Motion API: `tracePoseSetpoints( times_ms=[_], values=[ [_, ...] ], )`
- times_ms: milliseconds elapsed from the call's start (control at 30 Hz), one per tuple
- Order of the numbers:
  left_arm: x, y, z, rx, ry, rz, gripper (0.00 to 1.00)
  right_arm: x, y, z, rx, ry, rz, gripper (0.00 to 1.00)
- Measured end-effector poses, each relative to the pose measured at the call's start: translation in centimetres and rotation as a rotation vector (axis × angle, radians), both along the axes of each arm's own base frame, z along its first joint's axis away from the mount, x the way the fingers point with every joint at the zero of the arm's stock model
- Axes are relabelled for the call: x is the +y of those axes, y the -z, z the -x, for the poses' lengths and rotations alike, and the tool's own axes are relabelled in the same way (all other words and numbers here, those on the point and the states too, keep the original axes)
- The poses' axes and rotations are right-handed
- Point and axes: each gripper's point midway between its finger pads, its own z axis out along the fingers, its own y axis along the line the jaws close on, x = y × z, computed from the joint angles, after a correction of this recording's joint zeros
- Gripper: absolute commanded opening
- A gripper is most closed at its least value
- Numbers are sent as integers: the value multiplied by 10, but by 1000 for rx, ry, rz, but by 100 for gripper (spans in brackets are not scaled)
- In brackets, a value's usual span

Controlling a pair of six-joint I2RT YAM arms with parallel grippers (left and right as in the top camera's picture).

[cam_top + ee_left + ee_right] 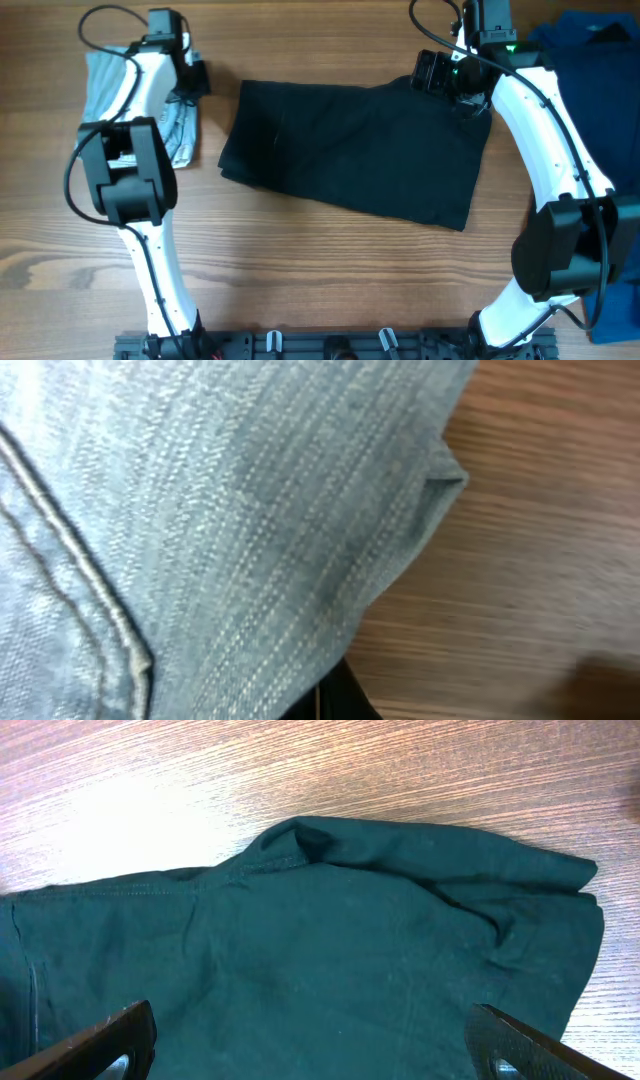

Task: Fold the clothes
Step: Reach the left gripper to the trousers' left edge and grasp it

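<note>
- Plain matte black fabric garment, shorts-like: it lies spread flat in the middle of the wooden counter, its long side running left to right. The near-right corner reaches furthest toward me. In the right wrist view, this black garment shows a stitched hem and a small raised fold along its far edge, with bare counter beyond it.
- Light-blue denim piece: it sits at the far left of the counter, partly covered by the left arm, and is narrower than the black garment. The two lie near each other but apart, with a strip of bare wood between them. In the left wrist view, the denim fills most of the picture, seams and weave very close to the lens.
- Royal-blue fabric: it is heaped at the far right edge, behind the right arm.
- Left jaws: I find them clenched at the right edge of the denim. The denim is pinched between them.
- Right jaws: released and spread wide over the far-right corner of the black garment. Both dark tips show at the bottom of the right wrist view, with fabric spanning the gap and nothing grasped.
</note>
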Motion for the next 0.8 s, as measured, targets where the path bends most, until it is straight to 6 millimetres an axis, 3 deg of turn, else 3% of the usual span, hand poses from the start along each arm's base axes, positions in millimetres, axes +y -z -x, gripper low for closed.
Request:
tracePoseSetpoints(
  times_ms=[100,267,367,433,500,700,800],
  values=[
    [7,0,0,-6,-27,25,4,0,0,0,0,0,0,100],
    [-2,-4,-1,-11,-15,51,4,0,0,0,0,0,0,100],
    [-9,-33,31,77,-11,69,4,0,0,0,-2,0,0,100],
    [-18,-54,67,187,-8,107,4,0,0,0,0,0,0,100],
    [-33,-57,79,226,16,170,4,0,0,0,0,0,0,100],
    [-97,-30,118,368,138,231,4,0,0,0,0,0,0,100],
    [-118,-24,129,399,187,226,4,0,0,0,0,0,0,100]
  ],
)
